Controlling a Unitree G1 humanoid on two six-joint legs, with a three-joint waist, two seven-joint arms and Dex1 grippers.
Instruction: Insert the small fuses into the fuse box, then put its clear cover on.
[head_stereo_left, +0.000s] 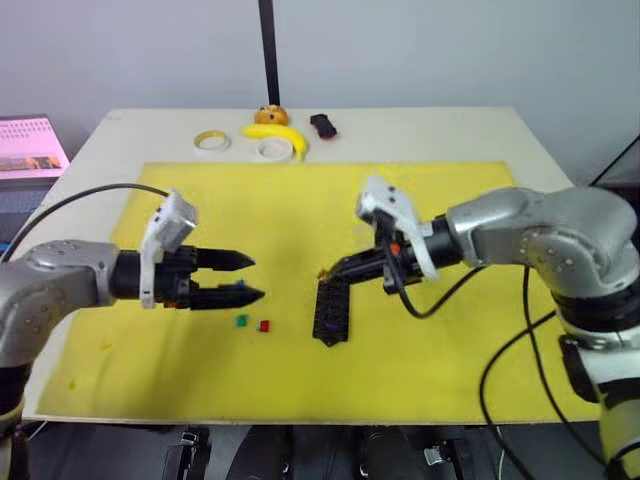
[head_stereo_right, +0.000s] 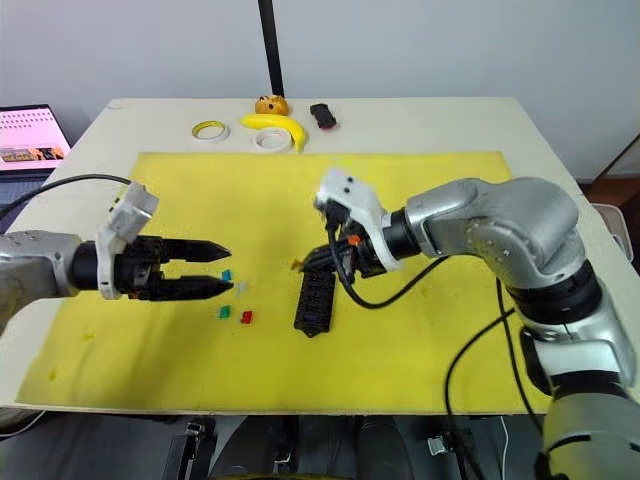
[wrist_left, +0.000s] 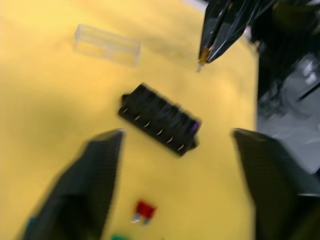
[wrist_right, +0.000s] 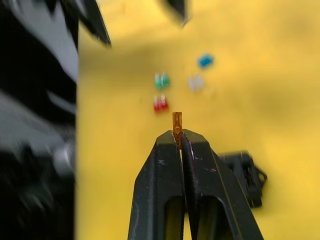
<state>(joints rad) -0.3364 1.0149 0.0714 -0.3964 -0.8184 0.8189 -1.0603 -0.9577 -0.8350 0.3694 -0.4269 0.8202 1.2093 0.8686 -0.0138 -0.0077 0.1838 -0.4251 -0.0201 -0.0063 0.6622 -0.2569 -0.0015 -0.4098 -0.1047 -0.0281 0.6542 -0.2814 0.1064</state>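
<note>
Two black fingers pinching amber blade fuse, left fingers spread, ribbed fuse box

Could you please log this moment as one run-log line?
right gripper: shut on yellow fuse, above fuse box | left gripper: open | purple fuse: seated | clear cover: off

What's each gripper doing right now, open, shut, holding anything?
Left gripper: open, empty, hovering beside the loose fuses.
Right gripper: shut on the yellow fuse, above the fuse box.
</note>
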